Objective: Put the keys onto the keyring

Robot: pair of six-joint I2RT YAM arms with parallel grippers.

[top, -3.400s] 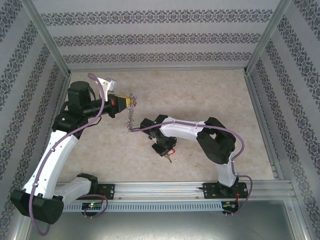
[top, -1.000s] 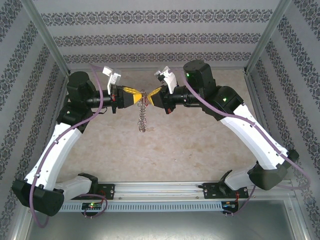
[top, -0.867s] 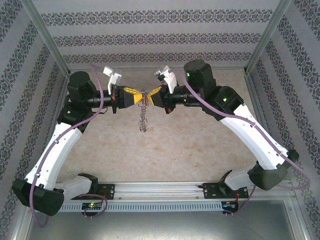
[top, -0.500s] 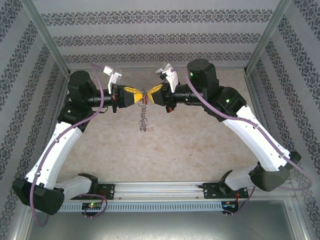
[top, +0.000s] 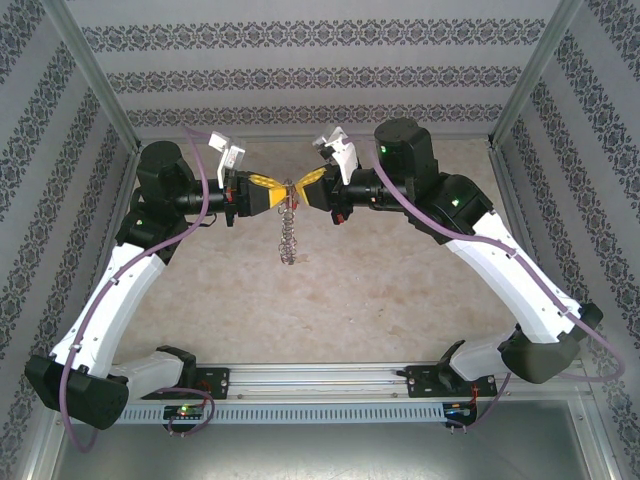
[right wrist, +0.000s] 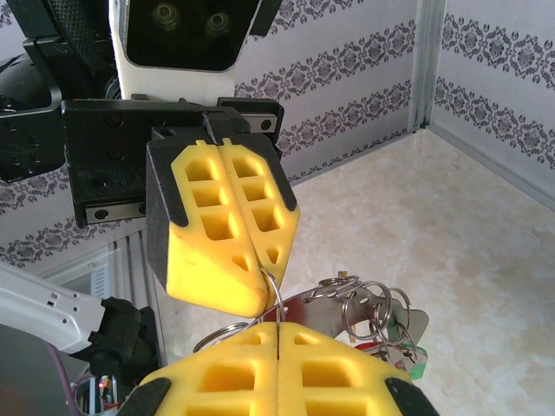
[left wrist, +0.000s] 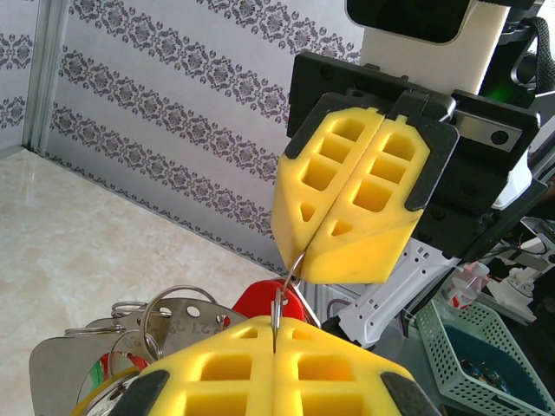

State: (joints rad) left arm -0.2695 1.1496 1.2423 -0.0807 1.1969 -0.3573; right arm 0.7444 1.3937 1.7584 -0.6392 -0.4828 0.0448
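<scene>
My left gripper [top: 282, 190] and right gripper [top: 299, 190] meet tip to tip high over the back middle of the table. The keyring [top: 287, 232] hangs limp below them as a chain of silvery rings. In the left wrist view the left gripper [left wrist: 275, 326] is shut on a small ring of the keyring. The right gripper [left wrist: 317, 248] is shut on a thin wire ring [left wrist: 295, 264] that hooks into it. A red key [left wrist: 264, 299] sits just behind that joint. In the right wrist view the right gripper [right wrist: 277, 326] faces the left gripper [right wrist: 258, 270], and a green key [right wrist: 417, 369] dangles among the rings.
A perforated metal tag [right wrist: 413, 321] carries several split rings. Patterned walls and aluminium posts [top: 95, 75] close in the beige table [top: 380, 280]. A rail [top: 330, 378] runs along the near edge. A teal basket [left wrist: 486, 351] stands beyond the cell.
Seconds ago the right gripper was low over the table; it has risen to meet the left gripper. Over the last second both tips barely moved and stay joined.
</scene>
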